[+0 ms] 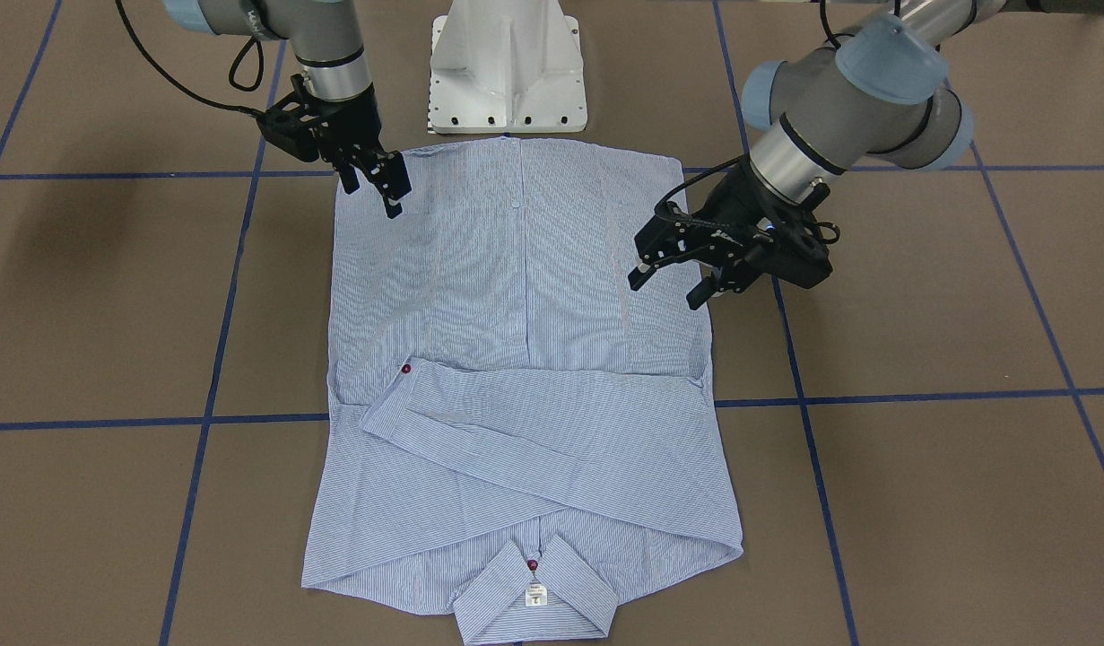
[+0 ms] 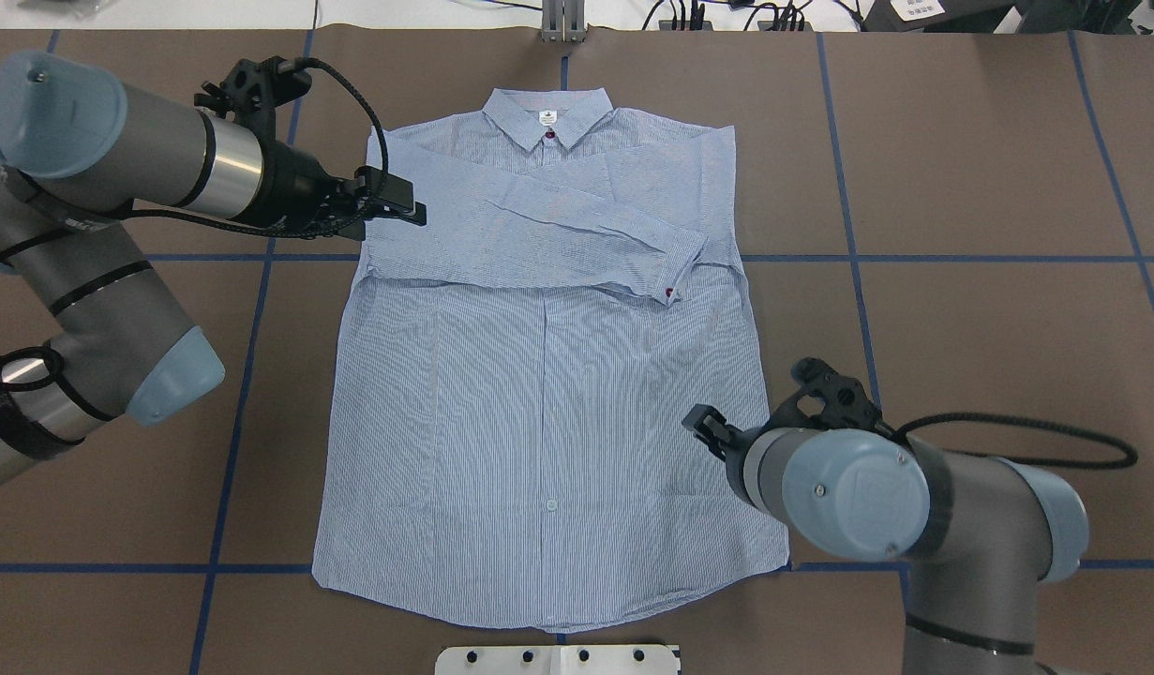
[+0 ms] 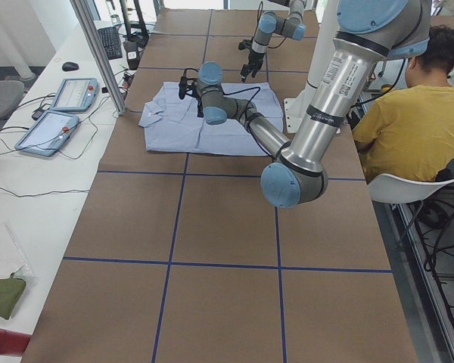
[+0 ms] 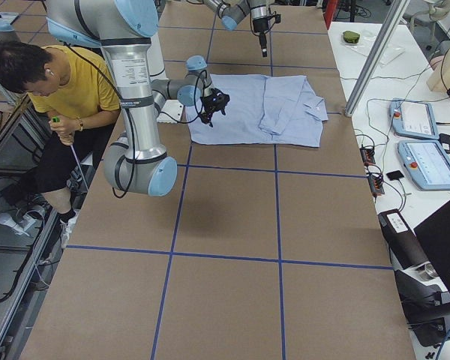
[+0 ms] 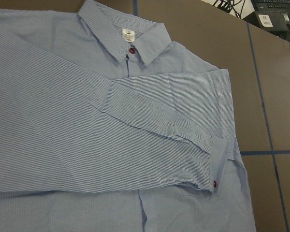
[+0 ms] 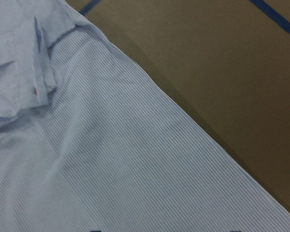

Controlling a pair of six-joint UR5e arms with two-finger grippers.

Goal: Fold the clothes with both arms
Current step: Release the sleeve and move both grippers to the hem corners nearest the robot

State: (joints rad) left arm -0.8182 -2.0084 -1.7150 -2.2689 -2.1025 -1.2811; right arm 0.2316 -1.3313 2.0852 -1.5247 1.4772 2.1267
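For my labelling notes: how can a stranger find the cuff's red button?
Find the striped shirt on the table. A sleeve lies folded across its chest; the button is on its cuff. The other red button sits at the collar.

Collar (image 1: 534,610): tip cut off by the bottom edge of the front-facing view.
Label (image 5: 128,34): print too small to read anywhere.
Sleeves (image 2: 539,220): folded over, they hide the upper front.
Shirt (image 6: 135,159): blurred in the right wrist view and cut by its left and bottom edges; red speck (image 6: 35,91) at upper left too blurred to name.
Right gripper (image 2: 704,424): overhead, mostly behind its own wrist; in its wrist view only dark fingertips (image 6: 93,231) at the bottom edge.
Left gripper (image 1: 668,285): too small in the side views to judge.
Base (image 1: 507,81): cut by the top edge; overhead, only a strip at the bottom.
Operator (image 3: 408,121): face turned away, cut by the right edge.
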